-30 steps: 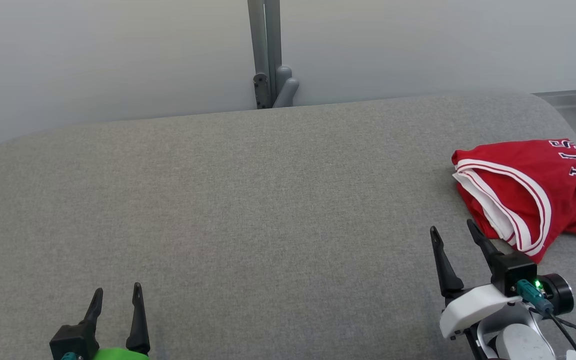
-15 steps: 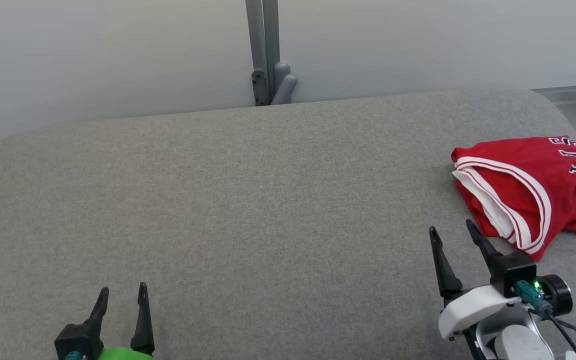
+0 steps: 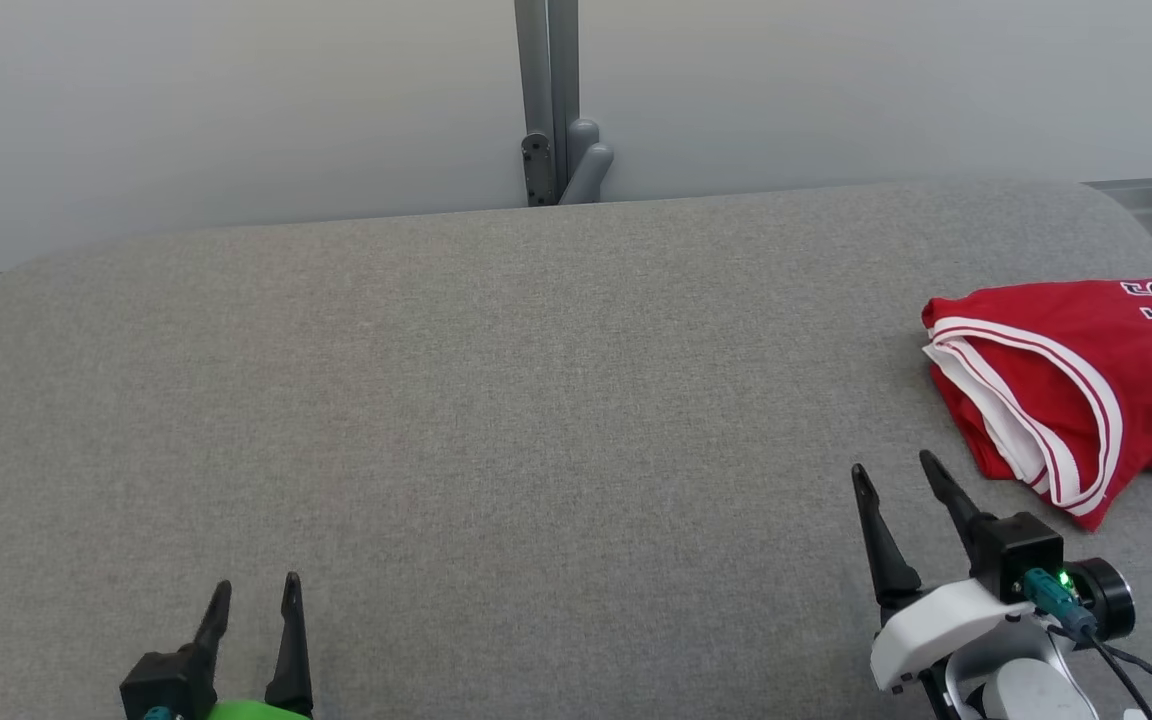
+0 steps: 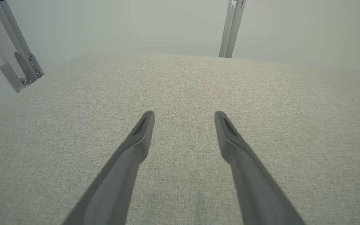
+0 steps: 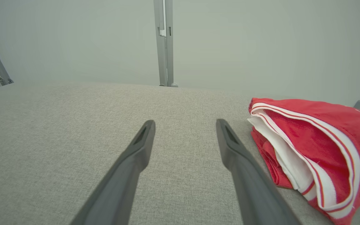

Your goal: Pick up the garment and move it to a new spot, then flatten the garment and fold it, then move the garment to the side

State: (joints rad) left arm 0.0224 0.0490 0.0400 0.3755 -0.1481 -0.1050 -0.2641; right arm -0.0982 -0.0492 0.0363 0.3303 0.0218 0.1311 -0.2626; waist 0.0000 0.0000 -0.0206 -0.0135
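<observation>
A red garment with white and dark red trim and lettering lies folded in a bundle at the right end of the grey padded surface. In the right wrist view the garment sits just right of my fingers. My right gripper hovers open, a short way in front and left of the bundle, holding nothing. At the lower left my left gripper is open over bare fabric, and its own view shows the left gripper empty.
A grey metal post with a bracket stands behind the surface against a pale wall. The surface's far edge and rounded corners lie near the wall. Another angled metal strut is at the left end.
The whole head view has shifted slightly, so the camera moved. Both grippers stay open and low, and the garment lies as before.
</observation>
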